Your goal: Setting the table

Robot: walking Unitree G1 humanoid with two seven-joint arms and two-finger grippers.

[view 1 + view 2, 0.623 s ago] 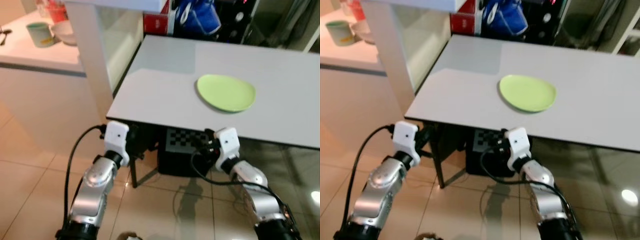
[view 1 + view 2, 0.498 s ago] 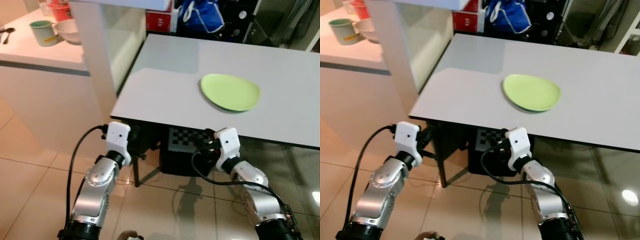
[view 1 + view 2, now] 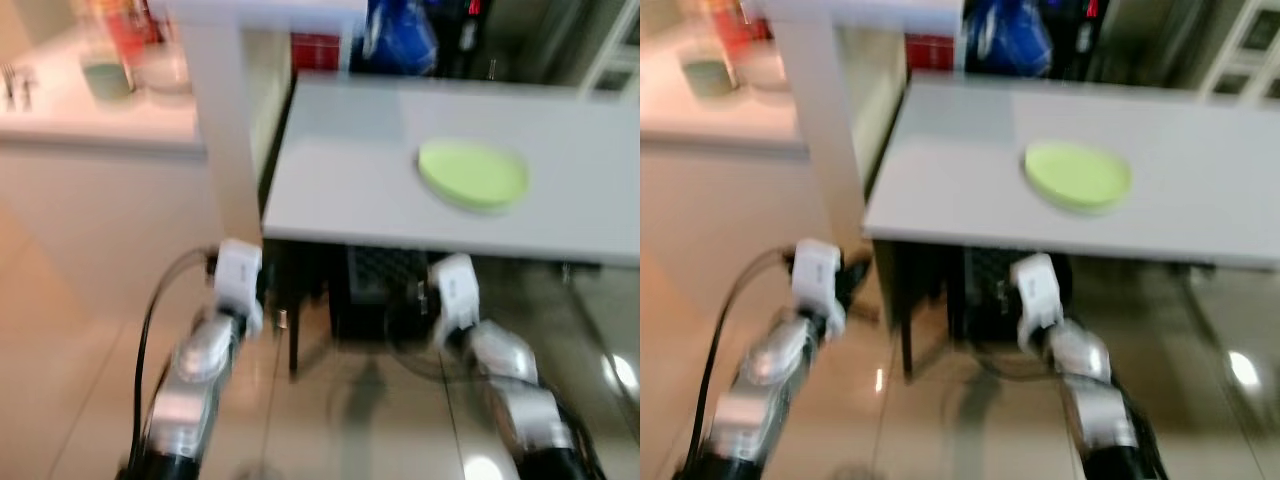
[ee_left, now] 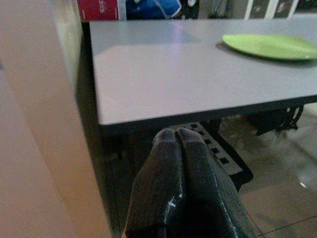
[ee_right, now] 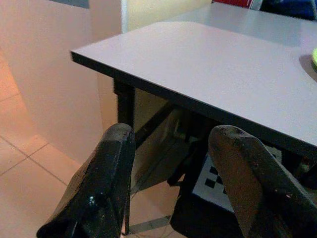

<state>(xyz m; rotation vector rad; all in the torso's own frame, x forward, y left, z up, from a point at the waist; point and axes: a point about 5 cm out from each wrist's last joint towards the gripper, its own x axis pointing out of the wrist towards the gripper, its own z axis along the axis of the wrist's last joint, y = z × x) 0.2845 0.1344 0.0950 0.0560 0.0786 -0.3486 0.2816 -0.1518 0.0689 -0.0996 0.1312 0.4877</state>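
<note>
We see a lime-green plate [image 3: 472, 174] on a pale grey table [image 3: 360, 190], a black-and-white checkered box [image 4: 218, 148] beneath it, beige floor tiles [image 5: 29, 193], a red carton [image 3: 316, 50] and a blue bag [image 3: 398, 38].

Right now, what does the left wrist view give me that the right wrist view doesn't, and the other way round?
Left wrist view: the left gripper with its fingers shut together and empty, below the table's near edge, most of the green plate lying flat on the grey table, and a red box past the far end.

Right wrist view: the right gripper with its fingers spread apart and empty, the table's corner and a dark leg under it.

Both: the grey tabletop, the tiled floor and a checkered board beneath the table.
</note>
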